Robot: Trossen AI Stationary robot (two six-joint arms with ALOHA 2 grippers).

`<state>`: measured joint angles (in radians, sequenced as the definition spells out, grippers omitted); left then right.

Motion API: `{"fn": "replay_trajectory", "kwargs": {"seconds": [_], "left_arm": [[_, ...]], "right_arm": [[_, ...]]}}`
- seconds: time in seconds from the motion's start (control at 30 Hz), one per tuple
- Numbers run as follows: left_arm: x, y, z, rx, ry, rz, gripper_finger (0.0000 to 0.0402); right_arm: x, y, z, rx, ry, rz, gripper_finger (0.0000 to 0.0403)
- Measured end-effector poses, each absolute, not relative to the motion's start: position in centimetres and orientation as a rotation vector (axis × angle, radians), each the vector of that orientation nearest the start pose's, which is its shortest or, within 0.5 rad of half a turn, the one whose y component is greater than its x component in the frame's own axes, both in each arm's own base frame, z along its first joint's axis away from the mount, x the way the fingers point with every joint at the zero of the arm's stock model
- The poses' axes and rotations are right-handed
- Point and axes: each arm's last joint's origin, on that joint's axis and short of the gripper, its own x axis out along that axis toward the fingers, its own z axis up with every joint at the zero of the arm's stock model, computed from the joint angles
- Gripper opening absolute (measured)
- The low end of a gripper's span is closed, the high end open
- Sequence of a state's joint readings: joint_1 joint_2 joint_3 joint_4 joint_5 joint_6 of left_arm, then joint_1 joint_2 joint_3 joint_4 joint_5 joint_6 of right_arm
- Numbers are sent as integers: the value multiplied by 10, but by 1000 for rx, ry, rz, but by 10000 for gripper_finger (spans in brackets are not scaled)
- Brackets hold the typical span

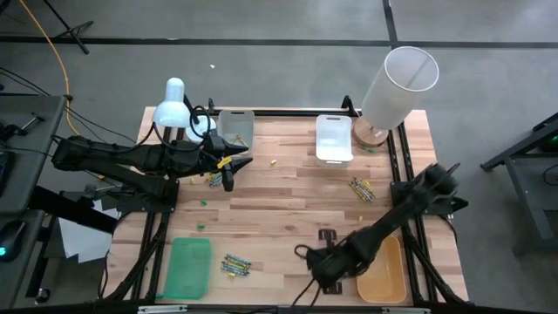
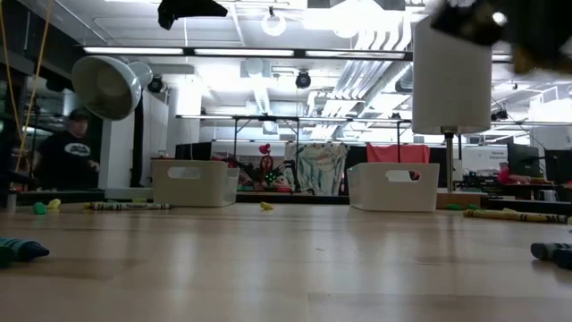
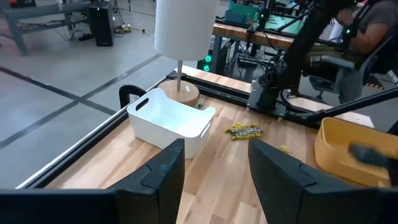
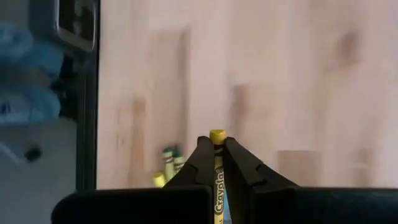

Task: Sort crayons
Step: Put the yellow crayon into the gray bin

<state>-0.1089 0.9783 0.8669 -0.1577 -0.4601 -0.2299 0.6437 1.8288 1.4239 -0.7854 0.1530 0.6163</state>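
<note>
Yellow crayon [image 4: 217,180], clamped between the right gripper [image 4: 217,163] fingers beside the yellow tray [image 1: 390,281], might slip out; the left gripper [image 3: 214,163] hung with fingers apart.

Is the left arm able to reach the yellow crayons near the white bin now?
Probably yes. The left end effector is open and empty, and bare table lies between it and the yellow crayons beside the white bin; nothing blocks the way.
</note>
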Motion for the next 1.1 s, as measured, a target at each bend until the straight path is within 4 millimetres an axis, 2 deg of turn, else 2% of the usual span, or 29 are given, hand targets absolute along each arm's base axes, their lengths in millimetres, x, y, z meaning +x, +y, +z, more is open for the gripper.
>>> {"fn": "replay_trajectory", "kwargs": {"seconds": [0.17, 0.23, 0.4, 0.57, 0.7, 0.9, 1.0, 1.1], "left_arm": [[213, -10, 330, -125, 224, 372, 163], [213, -10, 329, -124, 229, 372, 163], [214, -14, 328, -155, 249, 281, 165], [214, -23, 326, -265, 273, 87, 165], [217, -31, 307, -329, 220, 42, 165], [219, -38, 273, -478, 30, -21, 165], [223, -39, 269, -492, -17, -29, 165], [230, -40, 266, -415, 3, -23, 165]], "right_arm": [[296, 183, 268, 59, 1042, -70, 1], [296, 169, 278, 58, 979, -133, 1], [294, 137, 271, 161, 779, -167, 0], [293, 110, 257, 347, 417, -116, 0], [299, 85, 260, 414, 131, -72, 0], [313, 59, 275, 342, 57, -33, 0], [318, 52, 285, 301, 35, -6, 0], [321, 46, 292, 278, 19, -1, 0]]}}
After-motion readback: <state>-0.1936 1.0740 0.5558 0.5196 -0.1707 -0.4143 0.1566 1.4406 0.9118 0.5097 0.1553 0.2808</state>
